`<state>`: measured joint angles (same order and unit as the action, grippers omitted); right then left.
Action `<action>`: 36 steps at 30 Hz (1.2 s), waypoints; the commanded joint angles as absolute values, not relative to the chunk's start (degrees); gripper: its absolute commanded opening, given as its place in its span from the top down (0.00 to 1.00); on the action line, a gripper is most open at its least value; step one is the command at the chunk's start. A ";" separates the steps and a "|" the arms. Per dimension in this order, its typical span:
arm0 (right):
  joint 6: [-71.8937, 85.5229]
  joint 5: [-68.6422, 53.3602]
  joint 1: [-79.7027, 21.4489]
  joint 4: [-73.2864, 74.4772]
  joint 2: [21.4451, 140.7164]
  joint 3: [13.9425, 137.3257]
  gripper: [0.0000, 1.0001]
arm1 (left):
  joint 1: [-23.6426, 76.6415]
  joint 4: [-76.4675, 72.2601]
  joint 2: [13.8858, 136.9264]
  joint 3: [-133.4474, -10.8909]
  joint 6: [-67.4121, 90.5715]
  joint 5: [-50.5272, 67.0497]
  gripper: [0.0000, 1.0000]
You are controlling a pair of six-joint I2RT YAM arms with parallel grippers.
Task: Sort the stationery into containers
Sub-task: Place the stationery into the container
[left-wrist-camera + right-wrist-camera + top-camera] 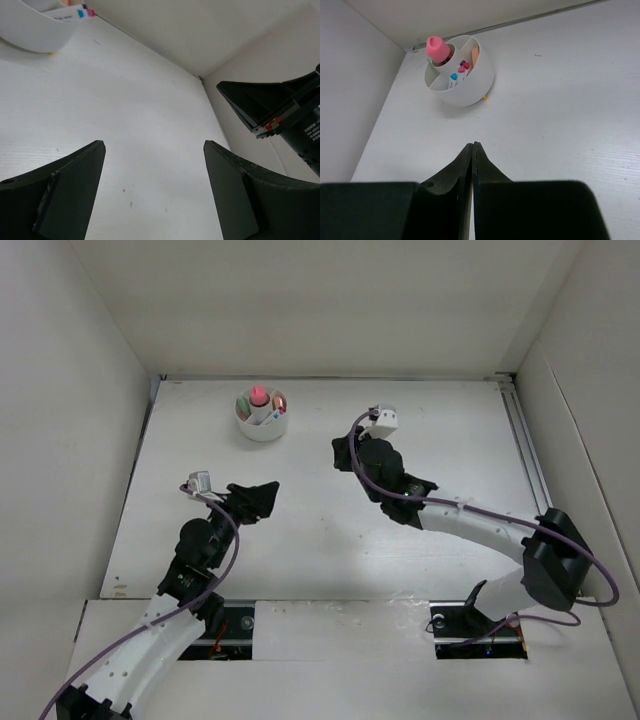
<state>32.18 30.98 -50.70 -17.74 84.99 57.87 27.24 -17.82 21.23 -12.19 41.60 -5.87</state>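
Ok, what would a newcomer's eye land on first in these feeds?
The round white divided cup on the far side of the table, left of centre, with a pink-capped bottle poking up above coloured pen ends inside it. Next come the two black arms: the left gripper is open and holds nothing, and the right gripper is shut, pointing toward the cup.

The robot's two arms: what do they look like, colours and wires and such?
Left arm and right arm: white lower segments, black joints, a purple cable looping alongside each. The fingers are flat black wedges; the right gripper carries a tiny red mark.
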 commanded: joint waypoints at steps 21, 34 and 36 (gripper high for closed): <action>42.79 32.79 -51.15 2.11 82.79 58.36 0.00 | 27.16 -35.51 43.86 -19.77 38.94 7.90 0.00; 42.80 33.84 -51.15 -0.96 76.47 54.58 0.00 | 27.16 -37.10 41.49 -19.78 38.94 10.28 0.00; 42.80 33.84 -51.15 -1.66 74.20 52.75 0.00 | 27.16 -36.31 40.53 -20.39 38.41 10.28 0.00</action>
